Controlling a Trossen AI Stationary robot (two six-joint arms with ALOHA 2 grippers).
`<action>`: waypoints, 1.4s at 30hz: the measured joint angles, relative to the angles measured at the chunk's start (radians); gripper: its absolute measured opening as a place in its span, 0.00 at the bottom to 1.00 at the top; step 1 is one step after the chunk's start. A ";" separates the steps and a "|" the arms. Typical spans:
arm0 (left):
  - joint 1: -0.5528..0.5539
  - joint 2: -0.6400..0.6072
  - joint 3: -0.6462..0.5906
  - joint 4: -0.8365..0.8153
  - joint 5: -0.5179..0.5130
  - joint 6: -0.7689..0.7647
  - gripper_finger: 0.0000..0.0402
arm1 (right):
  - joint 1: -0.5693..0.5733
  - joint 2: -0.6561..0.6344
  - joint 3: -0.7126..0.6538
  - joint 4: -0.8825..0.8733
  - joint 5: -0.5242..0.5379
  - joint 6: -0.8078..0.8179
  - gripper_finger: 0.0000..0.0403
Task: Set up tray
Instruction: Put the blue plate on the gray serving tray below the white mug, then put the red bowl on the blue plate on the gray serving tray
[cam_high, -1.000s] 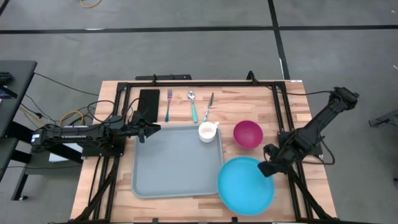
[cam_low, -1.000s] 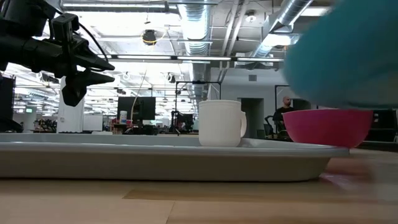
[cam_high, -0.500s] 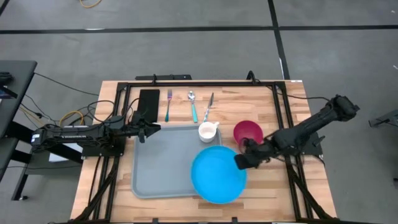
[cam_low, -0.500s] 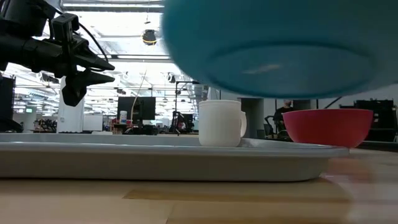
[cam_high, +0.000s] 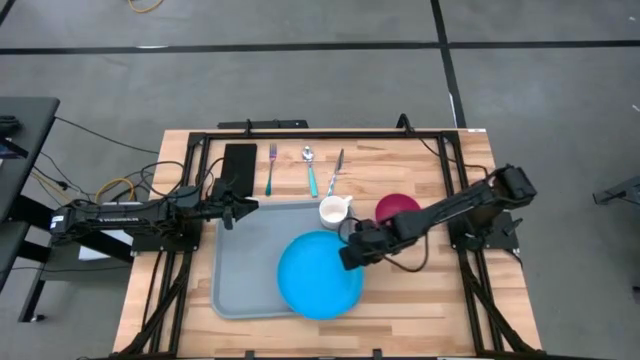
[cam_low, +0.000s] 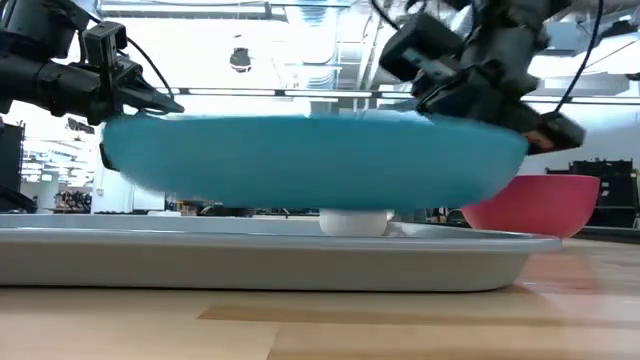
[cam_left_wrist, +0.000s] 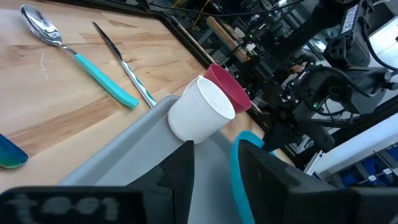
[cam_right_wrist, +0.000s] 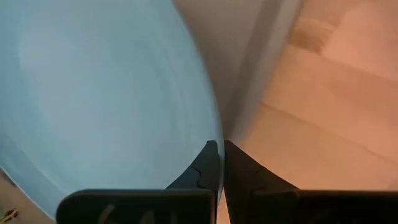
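The grey-blue tray (cam_high: 245, 270) lies flat on the wooden table. A white cup (cam_high: 335, 211) stands in its far right corner. My right gripper (cam_high: 350, 252) is shut on a round blue plate (cam_high: 320, 275), which hovers over the tray's right half; the low view shows the plate (cam_low: 310, 160) above the tray (cam_low: 260, 255). My left gripper (cam_high: 232, 212) hangs open well above the tray's far left corner, touching nothing. A magenta bowl (cam_high: 398, 212) sits on the table right of the tray. My right gripper pinches the plate's rim (cam_right_wrist: 214, 134) on the plate's right side between its two fingers, one inside and one outside. The fingers come slanting down from the table's right. The plate is lifted clear of the tray and roughly level.
Beyond the tray's far edge lie a black napkin (cam_high: 239, 168), a fork (cam_high: 271, 168), a teal-handled spoon (cam_high: 311, 170) and a knife (cam_high: 335, 172). A black frame (cam_high: 320, 133) borders the table. Bare wood shows at the near right (cam_high: 430, 300).
My right gripper has carried the blue plate from the table's near right corner toward the left and lower, until it hangs over the tray's right half. Its arm has stretched out across the magenta bowl.
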 joint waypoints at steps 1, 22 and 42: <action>0.000 0.000 0.000 -0.004 0.000 0.000 0.28 | -0.009 0.017 0.011 0.004 0.000 -0.001 0.00; 0.000 0.000 0.000 -0.044 0.035 0.004 0.28 | -0.067 0.073 0.037 0.003 -0.003 -0.028 0.15; 0.000 0.000 0.000 -0.034 0.034 0.008 0.28 | -0.036 -0.113 0.188 -0.608 0.132 -0.255 0.20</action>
